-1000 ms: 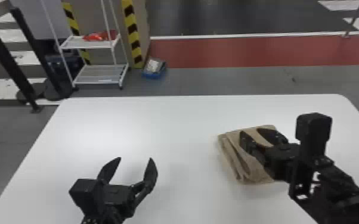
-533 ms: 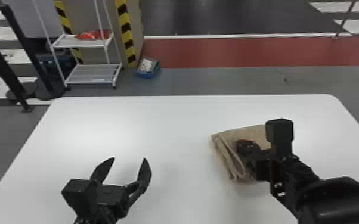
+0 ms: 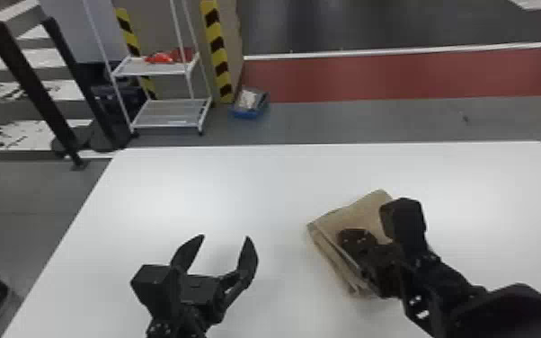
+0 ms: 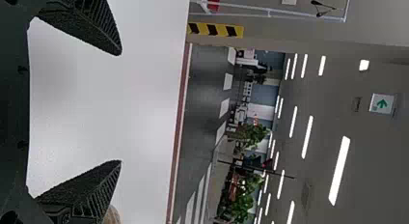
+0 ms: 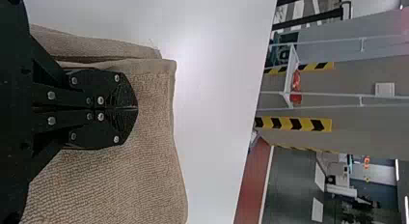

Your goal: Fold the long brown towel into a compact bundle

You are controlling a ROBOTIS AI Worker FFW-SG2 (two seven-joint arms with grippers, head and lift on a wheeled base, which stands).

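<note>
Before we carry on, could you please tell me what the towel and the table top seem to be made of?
The brown towel looks like soft, matte terry cloth, probably cotton, going by its ribbed, looped weave and stitched-looking edge. The table has a smooth white top with a slight sheen where light reflects, perhaps laminate or painted board.

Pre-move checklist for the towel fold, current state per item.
1. Towel lying on the table, inside its edges: ok.
2. Towel folded into a short, layered bundle: ok.
3. Layer edges lined up: not ok, a layer juts out beside the top one.
4. Left gripper away from the towel: ok, fingers open with nothing between them.
5. Right gripper clear of the space above the towel: not ok, shut fingers are over it.
6. Right fingers pressing on the cloth: cannot tell.
</note>
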